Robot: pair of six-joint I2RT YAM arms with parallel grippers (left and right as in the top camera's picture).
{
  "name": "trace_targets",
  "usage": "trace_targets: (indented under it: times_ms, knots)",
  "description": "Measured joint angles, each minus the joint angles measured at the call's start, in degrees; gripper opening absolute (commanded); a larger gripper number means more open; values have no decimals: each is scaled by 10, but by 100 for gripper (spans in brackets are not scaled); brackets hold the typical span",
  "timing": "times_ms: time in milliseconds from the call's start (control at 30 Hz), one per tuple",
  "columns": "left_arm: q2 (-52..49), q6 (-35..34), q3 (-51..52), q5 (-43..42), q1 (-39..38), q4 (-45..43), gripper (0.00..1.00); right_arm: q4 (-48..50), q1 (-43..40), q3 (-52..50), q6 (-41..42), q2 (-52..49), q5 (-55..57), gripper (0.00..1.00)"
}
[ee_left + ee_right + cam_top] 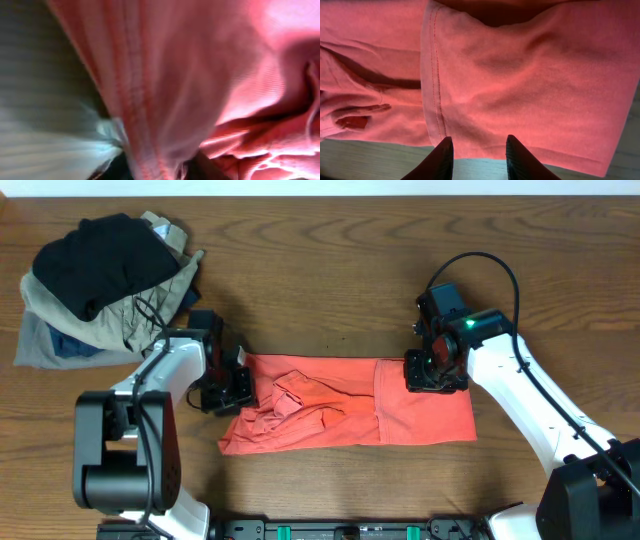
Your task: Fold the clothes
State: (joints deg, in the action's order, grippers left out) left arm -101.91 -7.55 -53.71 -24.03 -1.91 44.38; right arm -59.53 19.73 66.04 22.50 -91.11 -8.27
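We find the T-shirt [400, 415] lying rumpled on the table [350, 280], toward 6 o'clock. The right gripper [477, 145] stands released over its 2 o'clock corner. The left gripper [232, 390] is at its 9 o'clock edge, and we cannot tell its state.

Red-orange T-shirt [420, 418] on a brown wood-grain table [330, 270]
T-shirt plain, its hem stitched in the same colour; black garment [100, 265]; khaki cloth [165, 300]; blue cloth [62, 346]
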Motion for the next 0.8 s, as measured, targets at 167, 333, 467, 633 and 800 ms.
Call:
trace_targets:
  times_ms: [167,333,467,633,800]
  knots:
    - [-6,-2,-3,-9,1,3,14,0,0,0,0,0,5,33]
    - [-24,-27,-47,62,16,64,14,-1,-19,0,-9,0,9,33]
    - [-30,-45,-113,139,42,129,14,-3,-59,0,-22,0,14,34]
    - [-30,-60,-209,197,50,200,14,-7,-109,0,-44,0,17,34]
    - [-30,-67,-251,195,10,261,12,-9,-142,0,-62,0,21,35]
